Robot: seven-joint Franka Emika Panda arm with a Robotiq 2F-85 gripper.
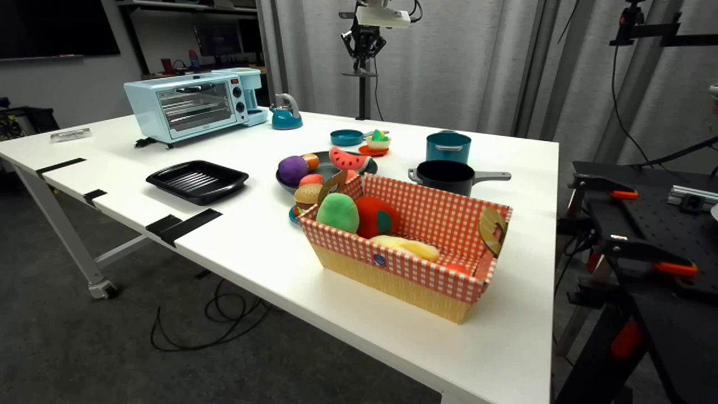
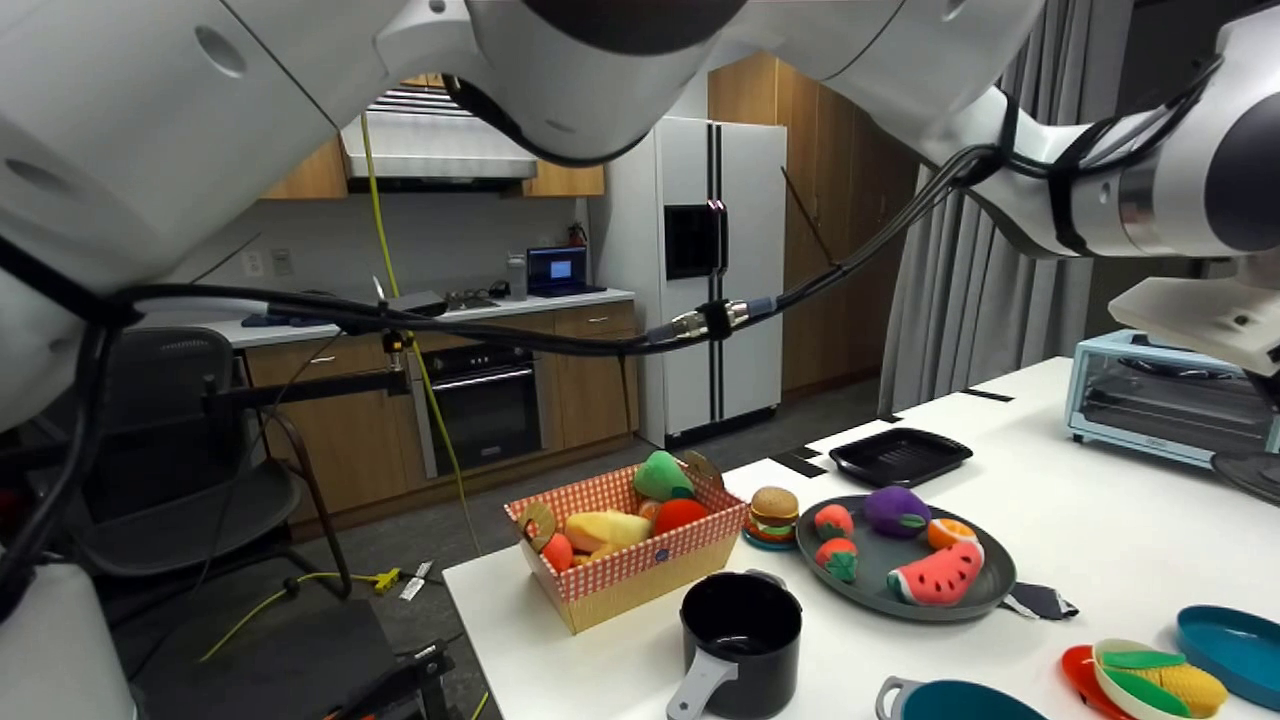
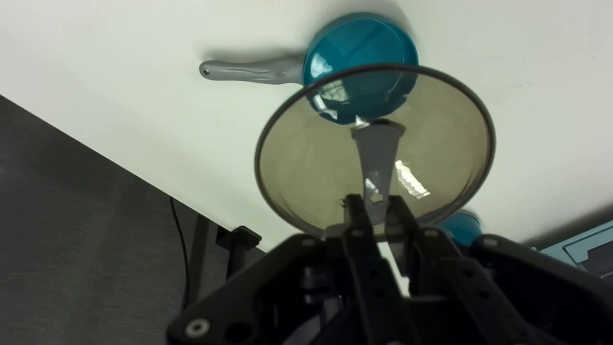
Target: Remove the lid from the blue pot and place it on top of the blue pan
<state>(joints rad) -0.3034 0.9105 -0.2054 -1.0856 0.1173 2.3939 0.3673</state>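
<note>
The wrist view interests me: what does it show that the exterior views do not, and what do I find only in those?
Only the wrist view: the blue pan partly seen through the tinted lid, and, up close, the lid's grey handle between the fingers of the gripper.

Only the exterior views: the blue pot, the black tray and the checkered basket with toy food.

Shared: the white table, the lid, the blue pan and the pale blue toaster oven, just its corner in the wrist view.

One lid (image 3: 378,153), one blue pot (image 1: 449,154)
</note>
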